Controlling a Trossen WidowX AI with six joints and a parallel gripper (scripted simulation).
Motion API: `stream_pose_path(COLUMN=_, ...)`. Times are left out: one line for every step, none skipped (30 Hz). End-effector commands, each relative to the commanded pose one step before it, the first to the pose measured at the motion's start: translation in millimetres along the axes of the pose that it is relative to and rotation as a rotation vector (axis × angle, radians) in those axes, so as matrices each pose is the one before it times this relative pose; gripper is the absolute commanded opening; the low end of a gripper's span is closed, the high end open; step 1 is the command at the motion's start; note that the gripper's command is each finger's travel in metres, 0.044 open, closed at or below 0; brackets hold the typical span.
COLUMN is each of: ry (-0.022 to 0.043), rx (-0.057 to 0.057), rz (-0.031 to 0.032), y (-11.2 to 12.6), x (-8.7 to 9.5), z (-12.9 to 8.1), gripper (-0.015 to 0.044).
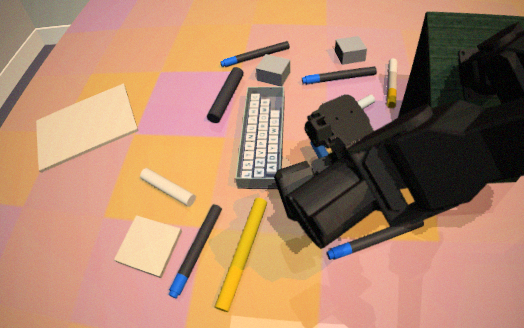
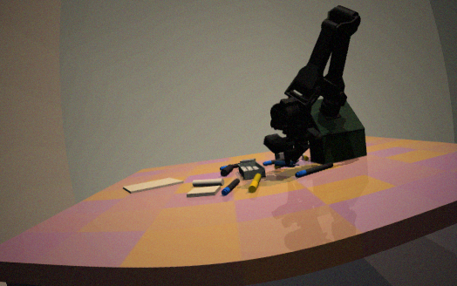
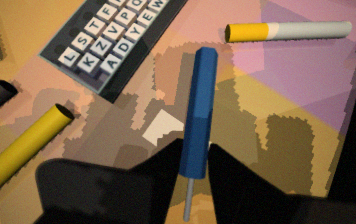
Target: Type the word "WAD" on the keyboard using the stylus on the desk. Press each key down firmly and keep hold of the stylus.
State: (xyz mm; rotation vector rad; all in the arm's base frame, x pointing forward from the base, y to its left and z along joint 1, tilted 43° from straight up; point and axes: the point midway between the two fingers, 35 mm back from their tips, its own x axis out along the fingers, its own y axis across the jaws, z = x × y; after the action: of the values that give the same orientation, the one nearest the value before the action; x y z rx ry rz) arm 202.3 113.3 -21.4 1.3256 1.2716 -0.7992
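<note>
Stylus [image 3: 201, 112] sits pinched between my tool's [image 3: 194, 165] jaws, blue handle end toward twelve o'clock and thin grey tip toward six o'clock in the wrist view, above the table [image 3: 280, 100] and short of the keys. The keyboard [image 3: 107, 42] lies at ten o'clock from the blue end, its near edge close by; I can read A there, and W's position I can make out from here. To do this step well I should swing the tip over W, bring it square, then press straight down firmly without easing my grip.
</note>
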Motion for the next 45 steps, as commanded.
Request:
stream_pose_path(ry=-0.00344, rx=0.0034, rz=-0.00015, y=-0.95, x=6.86, z=-3.24, gripper=0.0)
stream_pose_path(ry=0.00015, rx=0.0, rz=-0.00001, y=-0.2, x=1.41, z=-0.85, gripper=0.0)
stream_pose_path(ry=0.00015, rx=0.0, rz=0.0, y=-0.21, x=1.41, z=-0.85, gripper=0.0)
stream_pose_path(ry=0.00016, rx=0.0, rz=0.0, y=-0.23, x=1.41, z=-0.85, gripper=0.0)
stream_pose_path(ry=0.00013, rx=0.0, rz=0.0, y=-0.2, x=1.16, z=-0.7, gripper=0.0)
stream_pose_path(ry=0.00008, rx=0.0, rz=0.0, y=-0.13, x=0.7, z=-0.42, gripper=0.0)
stream_pose_path(ry=0.00003, rx=0.0, rz=0.0, y=-0.04, x=0.23, z=-0.14, gripper=0.0)
stream_pose_path(ry=0.0, rx=0.0, rz=0.0, y=0.0, x=0.0, z=0.0, gripper=0.0)
stream_pose_path(ry=0.0, rx=0.0, rz=0.0, y=0.0, x=0.0, z=0.0, gripper=0.0)
stream_pose_path(ry=0.0, rx=0.0, rz=0.0, y=0.0, x=0.0, z=0.0, gripper=0.0)
stream_pose_path(ry=0.00371, rx=-0.0037, rz=-0.00184, y=0.09, x=-1.85, z=0.42, gripper=0.0026)
stream_pose_path(ry=0.0, rx=0.0, rz=0.0, y=0.0, x=0.0, z=0.0, gripper=0.0053)
stream_pose_path(ry=0.0, rx=0.0, rz=0.0, y=0.0, x=0.0, z=0.0, gripper=0.0079)
stream_pose_path(ry=0.0, rx=0.0, rz=0.0, y=0.0, x=0.0, z=0.0, gripper=0.0105)
stream_pose_path(ry=0.0, rx=0.0, rz=0.0, y=0.0, x=0.0, z=0.0, gripper=0.0131)
stream_pose_path(ry=0.0, rx=0.0, rz=0.0, y=0.0, x=0.0, z=0.0, gripper=0.015)
stream_pose_path(ry=0.0, rx=0.0, rz=0.0, y=0.0, x=0.0, z=0.0, gripper=0.015)
stream_pose_path(ry=0.0, rx=0.0, rz=0.0, y=0.0, x=0.0, z=0.0, gripper=0.015)
stream_pose_path(ry=0.0, rx=0.0, rz=0.0, y=0.0, x=0.0, z=0.0, gripper=0.015)
stream_pose_path(ry=0.0, rx=0.0, rz=0.0, y=0.0, x=0.0, z=0.0, gripper=0.015)
stream_pose_path(ry=0.0, rx=0.0, rz=0.0, y=0.0, x=0.0, z=0.0, gripper=0.015)
stream_pose_path(ry=0.0, rx=0.0, rz=0.0, y=0.0, x=0.0, z=0.0, gripper=0.015)
stream_pose_path(ry=-0.00028, rx=0.0001, rz=0.00003, y=0.34, x=-1.63, z=1.03, gripper=0.015)
stream_pose_path(ry=-0.00048, rx=0.0001, rz=0.00006, y=0.54, x=-2.89, z=1.81, gripper=0.015)
stream_pose_path(ry=-0.00068, rx=0.0002, rz=0.00012, y=0.68, x=-4.35, z=2.7, gripper=0.015)
stream_pose_path(ry=-0.00072, rx=0.0003, rz=0.00017, y=0.6, x=-5.02, z=3.08, gripper=0.015)
stream_pose_path(ry=-0.00078, rx=0.0003, rz=0.00027, y=0.46, x=-5.96, z=3.61, gripper=0.015)
stream_pose_path(ry=-0.00083, rx=0.0004, rz=0.00041, y=0.18, x=-7.18, z=4.28, gripper=0.015)
stream_pose_path(ry=-0.00085, rx=0.0005, rz=0.00062, y=-0.3, x=-8.64, z=5.01, gripper=0.015)
stream_pose_path(ry=-0.00066, rx=0.0005, rz=0.00072, y=-0.8, x=-8.1, z=4.55, gripper=0.015)
stream_pose_path(ry=-0.00035, rx=0.0003, rz=0.00052, y=-0.73, x=-4.99, z=2.72, gripper=0.015)
stream_pose_path(ry=-0.00011, rx=0.0001, rz=0.00018, y=-0.29, x=-1.66, z=0.89, gripper=0.015)
stream_pose_path(ry=0.0, rx=0.0, rz=0.0, y=0.0, x=0.0, z=0.0, gripper=0.015)
stream_pose_path(ry=0.0, rx=0.0, rz=0.0, y=0.0, x=0.0, z=0.0, gripper=0.015)
stream_pose_path(ry=0.0, rx=0.0, rz=0.0, y=0.0, x=0.0, z=0.0, gripper=0.015)
stream_pose_path(ry=0.0, rx=0.0, rz=0.0, y=0.0, x=0.0, z=0.0, gripper=0.015)
stream_pose_path(ry=0.0, rx=0.0, rz=0.0, y=0.0, x=0.0, z=0.0, gripper=0.015)
stream_pose_path(ry=0.0, rx=0.0, rz=0.0, y=0.0, x=0.0, z=0.0, gripper=0.015)
stream_pose_path(ry=0.00009, rx=-0.0005, rz=-0.00915, y=-0.23, x=4.39, z=-0.93, gripper=0.015)
stream_pose_path(ry=0.01299, rx=-0.0124, rz=-0.02597, y=-1.92, x=1.62, z=0.96, gripper=0.015)
stream_pose_path(ry=0.02447, rx=-0.0194, rz=-0.04145, y=-3.07, x=2.55, z=1.45, gripper=0.015)
stream_pose_path(ry=0.03523, rx=-0.0221, rz=-0.04811, y=-3.56, x=2.93, z=1.56, gripper=0.015)
stream_pose_path(ry=0.04021, rx=-0.02, rz=-0.04371, y=-3.22, x=2.66, z=1.33, gripper=0.015)
stream_pose_path(ry=0.04464, rx=-0.018, rz=-0.0387, y=-2.85, x=2.35, z=1.12, gripper=0.015)
stream_pose_path(ry=0.04857, rx=-0.0162, rz=-0.03325, y=-2.45, x=2.03, z=0.96, gripper=0.015)
